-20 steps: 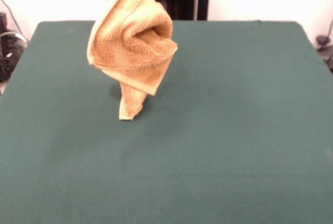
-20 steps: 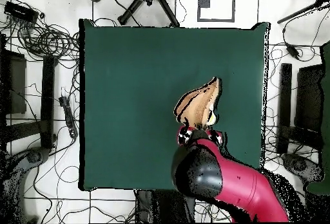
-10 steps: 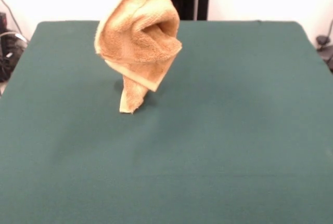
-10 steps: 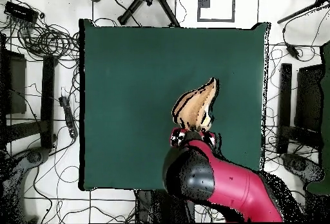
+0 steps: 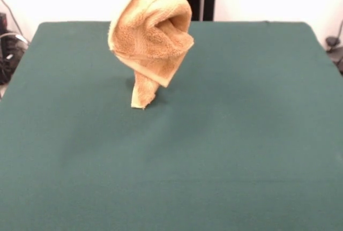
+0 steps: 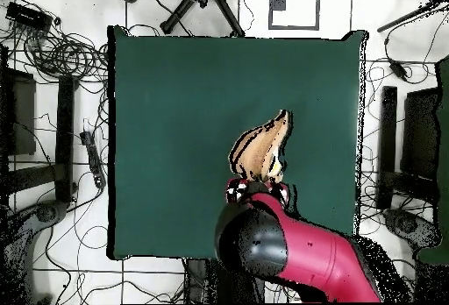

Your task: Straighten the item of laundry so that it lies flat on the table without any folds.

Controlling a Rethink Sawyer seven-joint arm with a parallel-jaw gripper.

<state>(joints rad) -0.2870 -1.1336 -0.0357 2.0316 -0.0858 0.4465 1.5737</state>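
- Front view: the towel hangs bunched in the upper centre-left of the frame, its top running off the top edge. Only its lowest corner reaches the green counter, at about the frame's left-centre.
- Front view: the cloth is folded over itself, with a deep pocket in the middle and a border band along the lower fold. Not flat at all.
- Front view: the claw itself is out of frame above, so the grasp point cannot be read here.
- Overhead view: the claw sits in the lower centre of the frame, at the end of the red arm. The towel shows as a narrow tan wedge just above it in the frame, touching it.
- Overhead view: the towel hanging clear of the counter suggests the claw is clamped on its upper edge; the fingers themselves are hidden under the wrist.
- Risk, my judgement: lowering straight down would pile the cloth onto its touching corner and keep the folds. A sideways drag seems needed.
- Risk, my judgement: a thin pinch on thick terry could slip, dropping the towel in a heap.
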